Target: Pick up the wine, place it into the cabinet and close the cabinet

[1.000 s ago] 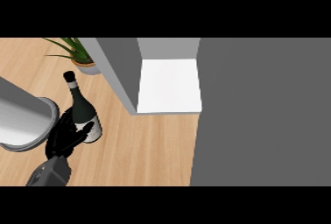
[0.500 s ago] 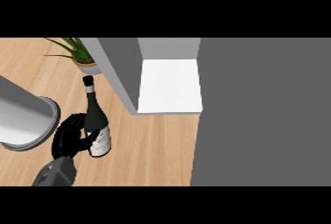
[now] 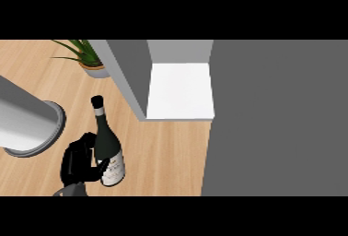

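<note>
The wine bottle (image 3: 108, 154) is dark green with a black cap and a white label, its neck pointing to the far side of the counter. My left hand (image 3: 78, 162) shows at the lower left, curled round the bottle's body from the left, and hides part of the label side. The cabinet (image 3: 129, 76) stands just right of the bottle, grey-walled, its white inner floor (image 3: 180, 92) exposed. The bottle is outside the cabinet, near its front left corner. My right hand shows nowhere.
A big grey metal cylinder (image 3: 24, 124) stands close on the left of my hand. A potted plant (image 3: 87, 57) sits at the back, beside the cabinet's left wall. A broad dark grey panel (image 3: 279, 115) fills the right side. Wooden counter (image 3: 170, 156) lies between.
My left hand has carried the bottle rightward, away from the grey cylinder and closer to the cabinet's front. The bottle looks larger now.
</note>
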You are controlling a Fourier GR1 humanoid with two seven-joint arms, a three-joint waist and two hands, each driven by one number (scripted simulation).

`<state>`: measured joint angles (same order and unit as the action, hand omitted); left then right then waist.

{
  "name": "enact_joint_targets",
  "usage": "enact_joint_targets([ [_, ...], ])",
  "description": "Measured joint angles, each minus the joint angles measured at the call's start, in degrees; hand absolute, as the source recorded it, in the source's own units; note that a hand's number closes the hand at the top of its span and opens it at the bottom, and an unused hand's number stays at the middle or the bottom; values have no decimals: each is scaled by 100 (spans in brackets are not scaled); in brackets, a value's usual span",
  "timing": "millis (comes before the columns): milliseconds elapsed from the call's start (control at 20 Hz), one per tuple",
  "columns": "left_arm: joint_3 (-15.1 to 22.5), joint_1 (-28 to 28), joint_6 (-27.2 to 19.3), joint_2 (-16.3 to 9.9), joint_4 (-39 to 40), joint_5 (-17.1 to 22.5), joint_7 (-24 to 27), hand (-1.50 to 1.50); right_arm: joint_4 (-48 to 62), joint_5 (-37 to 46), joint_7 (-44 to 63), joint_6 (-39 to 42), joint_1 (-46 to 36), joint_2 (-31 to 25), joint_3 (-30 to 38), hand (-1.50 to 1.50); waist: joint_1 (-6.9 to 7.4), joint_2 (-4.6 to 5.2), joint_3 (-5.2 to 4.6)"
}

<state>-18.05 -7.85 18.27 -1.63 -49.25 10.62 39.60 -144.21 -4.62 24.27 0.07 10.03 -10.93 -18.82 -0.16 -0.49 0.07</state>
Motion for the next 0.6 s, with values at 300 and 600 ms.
enact_joint_targets([
  [300, 761, 533, -74, 119, -1237, 360, -329, 150, 2, 2, 20, -15, -54, 9, 6, -150, 6, -6, 0],
  [600, 1785, 929, -855, 151, -2726, 689, -1196, 150, 32, 15, 7, -45, -118, 76, -32, -150, 6, 2, 1],
])
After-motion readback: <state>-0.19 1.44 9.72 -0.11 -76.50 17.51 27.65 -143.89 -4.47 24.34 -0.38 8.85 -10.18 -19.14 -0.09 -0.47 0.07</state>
